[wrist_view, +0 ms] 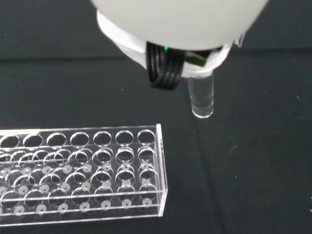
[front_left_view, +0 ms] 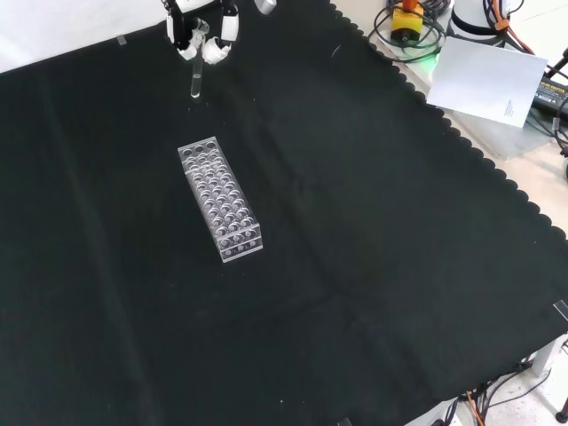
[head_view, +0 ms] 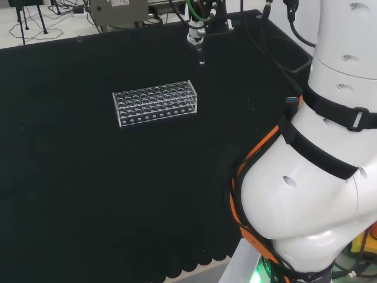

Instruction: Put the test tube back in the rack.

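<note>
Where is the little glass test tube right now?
In the front view the test tube hangs upright from the robot hand at the top left, above the cloth, just beyond the far end of the clear rack.

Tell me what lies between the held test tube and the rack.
Nothing but bare black cloth: in the front view the test tube, held in the hand, hangs beyond the rack end, with an empty stretch between.

Front view: rack [front_left_view: 220, 201] mid-cloth [front_left_view: 373, 266]; test tube [front_left_view: 195, 78] above its far end, apart.
</note>
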`<action>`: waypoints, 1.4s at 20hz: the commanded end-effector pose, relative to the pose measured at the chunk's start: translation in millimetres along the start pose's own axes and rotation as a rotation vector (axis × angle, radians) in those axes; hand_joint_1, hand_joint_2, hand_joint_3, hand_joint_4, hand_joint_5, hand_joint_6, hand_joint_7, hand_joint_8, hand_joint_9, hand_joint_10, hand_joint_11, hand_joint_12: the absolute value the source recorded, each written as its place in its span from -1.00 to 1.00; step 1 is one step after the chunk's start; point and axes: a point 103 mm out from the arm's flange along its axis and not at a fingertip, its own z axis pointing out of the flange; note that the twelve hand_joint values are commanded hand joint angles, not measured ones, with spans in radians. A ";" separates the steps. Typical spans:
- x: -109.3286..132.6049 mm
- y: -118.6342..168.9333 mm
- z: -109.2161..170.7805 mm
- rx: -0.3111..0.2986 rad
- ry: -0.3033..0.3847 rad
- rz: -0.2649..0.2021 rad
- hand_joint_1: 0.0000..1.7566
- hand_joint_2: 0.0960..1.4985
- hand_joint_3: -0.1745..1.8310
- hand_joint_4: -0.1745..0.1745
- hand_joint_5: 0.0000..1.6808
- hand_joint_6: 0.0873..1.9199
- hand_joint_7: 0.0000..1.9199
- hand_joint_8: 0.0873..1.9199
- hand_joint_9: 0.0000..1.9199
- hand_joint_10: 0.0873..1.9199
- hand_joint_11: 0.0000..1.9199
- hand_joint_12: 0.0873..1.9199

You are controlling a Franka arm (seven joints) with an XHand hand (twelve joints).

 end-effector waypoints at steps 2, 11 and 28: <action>5.0 -3.4 -5.8 -0.020 0.064 -0.014 0.52 -0.41 0.05 -1.00 0.58 -0.40 0.44 -0.38 0.63 -0.22 0.35 0.04; 14.5 -7.7 2.6 0.001 0.117 -0.036 0.52 -0.41 0.05 -1.00 0.57 -0.40 0.43 -0.38 0.63 -0.22 0.36 0.04; 34.7 -1.3 29.3 0.056 0.149 -0.057 0.52 -0.41 0.05 -1.00 0.57 -0.39 0.43 -0.38 0.63 -0.22 0.36 0.04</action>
